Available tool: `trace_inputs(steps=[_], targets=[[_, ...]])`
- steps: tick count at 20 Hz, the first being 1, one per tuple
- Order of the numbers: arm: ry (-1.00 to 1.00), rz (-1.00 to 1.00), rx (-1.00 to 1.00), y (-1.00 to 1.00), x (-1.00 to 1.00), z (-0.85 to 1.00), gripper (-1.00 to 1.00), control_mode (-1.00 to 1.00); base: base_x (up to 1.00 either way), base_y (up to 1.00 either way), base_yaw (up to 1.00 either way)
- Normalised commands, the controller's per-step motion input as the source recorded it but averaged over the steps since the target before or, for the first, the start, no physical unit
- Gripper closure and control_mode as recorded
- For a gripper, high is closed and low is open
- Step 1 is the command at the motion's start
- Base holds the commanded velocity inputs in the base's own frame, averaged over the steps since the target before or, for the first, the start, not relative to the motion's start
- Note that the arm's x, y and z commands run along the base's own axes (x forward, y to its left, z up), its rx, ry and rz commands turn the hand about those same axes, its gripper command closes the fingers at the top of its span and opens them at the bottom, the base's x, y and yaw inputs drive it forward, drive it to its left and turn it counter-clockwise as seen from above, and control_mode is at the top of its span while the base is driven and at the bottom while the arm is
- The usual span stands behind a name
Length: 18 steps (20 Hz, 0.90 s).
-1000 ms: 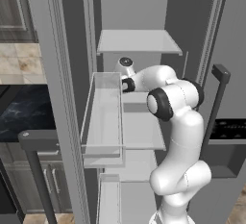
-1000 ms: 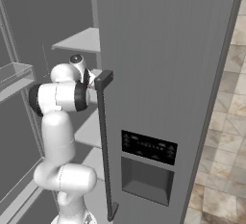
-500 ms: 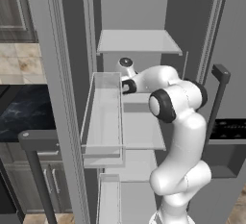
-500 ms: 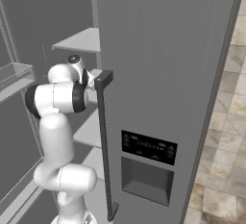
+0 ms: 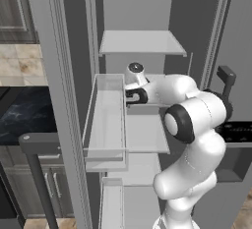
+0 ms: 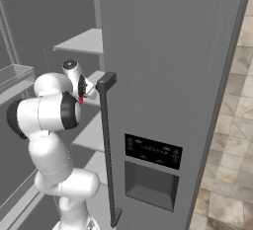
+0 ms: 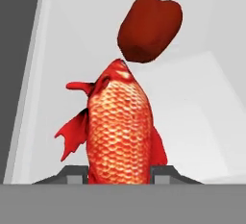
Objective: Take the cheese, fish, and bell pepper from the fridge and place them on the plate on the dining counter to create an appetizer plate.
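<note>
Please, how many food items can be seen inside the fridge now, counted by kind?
Fish: 1
Bell pepper: 1
Total: 2, the fish in the gripper and the bell pepper on a pale shelf in the hand view.

A glossy white arm of rounded, tube-like segments [image 5: 189, 174], swelling at each bend. Dark grey-black rings mark the joints, the largest a round dark cap [image 5: 179, 124] at the elbow. Beside the tall grey steel fridge [image 6: 168, 66], a small white knob with a dark disc [image 6: 70, 66] tops the wrist.
</note>
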Motion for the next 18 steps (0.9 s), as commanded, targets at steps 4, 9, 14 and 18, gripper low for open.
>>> trace_inputs(steps=[4, 9, 14, 18], targets=[[0.0, 0.0, 0.0, -0.35, -0.75, 0.0, 1.0, -1.0, 0.0, 0.0, 0.0], [0.0, 0.0, 0.0, -0.36, -0.5, 0.0, 1.0, -1.0, 0.0, 0.0, 0.0], [0.0, 0.0, 0.0, -0.25, -0.69, 0.0, 1.0, -1.0, 0.0, 0.0, 0.0], [0.0, 0.0, 0.0, -0.01, -1.0, 0.15, 1.0, -1.0, 0.0, 0.0, 0.0]])
